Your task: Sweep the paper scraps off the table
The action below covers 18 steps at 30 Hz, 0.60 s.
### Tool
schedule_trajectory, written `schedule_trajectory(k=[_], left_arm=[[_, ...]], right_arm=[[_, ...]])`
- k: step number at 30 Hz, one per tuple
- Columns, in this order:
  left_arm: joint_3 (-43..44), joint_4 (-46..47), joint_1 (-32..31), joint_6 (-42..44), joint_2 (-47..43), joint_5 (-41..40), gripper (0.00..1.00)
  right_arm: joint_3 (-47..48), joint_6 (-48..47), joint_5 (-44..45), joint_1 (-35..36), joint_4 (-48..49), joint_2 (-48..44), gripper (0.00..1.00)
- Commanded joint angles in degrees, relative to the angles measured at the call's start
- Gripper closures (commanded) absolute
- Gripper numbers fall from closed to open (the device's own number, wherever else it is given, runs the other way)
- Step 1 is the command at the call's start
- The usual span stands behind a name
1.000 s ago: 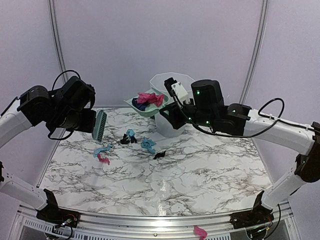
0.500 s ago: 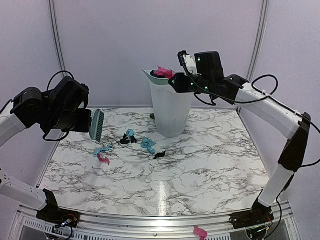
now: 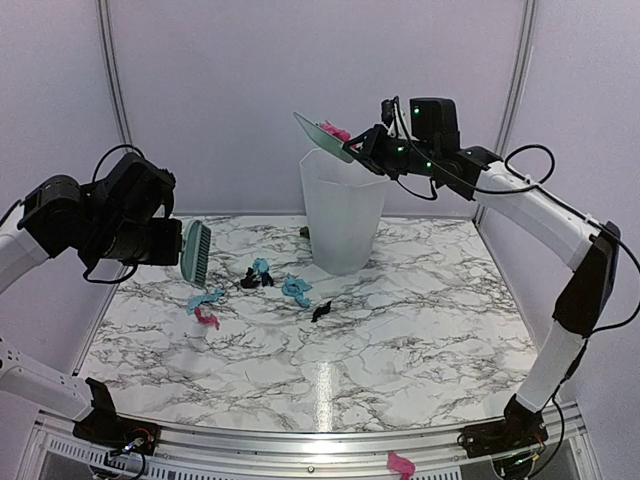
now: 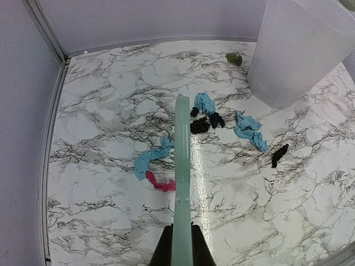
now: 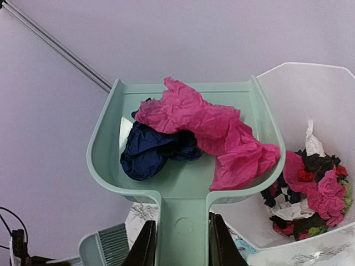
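White marble-patterned worktop (image 3: pixel 400 350): crumpled pink, blue and black paper scraps (image 4: pixel 222 124) lie mid-surface. Left gripper (image 4: pixel 181 244) clamped on mint-green bristle brush (image 4: pixel 182 166), off the surface. Far: right gripper (image 5: pixel 182 235) clamped on mint-green plastic dustpan (image 5: pixel 108 138), with pink and navy scraps inside, over white plastic bin (image 3: pixel 342 215).

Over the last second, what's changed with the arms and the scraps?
The right tool raised the loaded dustpan from beside the bin to above its rim, where it sits tilted. The left tool kept its grip on the brush, shifting only slightly. The paper scraps on the table stayed put.
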Motion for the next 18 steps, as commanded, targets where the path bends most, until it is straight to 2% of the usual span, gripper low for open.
schedule_trajectory(k=[1,6,10,13,18], left_arm=[[0.0,-0.3,0.3,-0.6,-0.1,1.0,1.00],[0.1,3.1,0.2,2.3,1.0,8.0,1.00],[0.0,6.8,0.2,3.9,1.2,15.2,1.00],[-0.3,10.9,0.2,5.2,1.7,23.5,1.00],[-0.7,18.6,-0.5,5.6,4.7,38.4,1.00]], right_arm=[[-3.3,13.0,-6.7,-2.4,9.9,-3.0,1.00],[-5.0,20.4,-9.8,-3.7,13.6,-3.8,1.00],[-9.2,29.4,-12.4,-4.9,21.3,-5.0,1.00],[-10.6,35.6,-13.6,-5.6,23.5,-5.3,1.00],[-10.6,40.5,-15.3,-6.2,24.4,-5.3,1.00]])
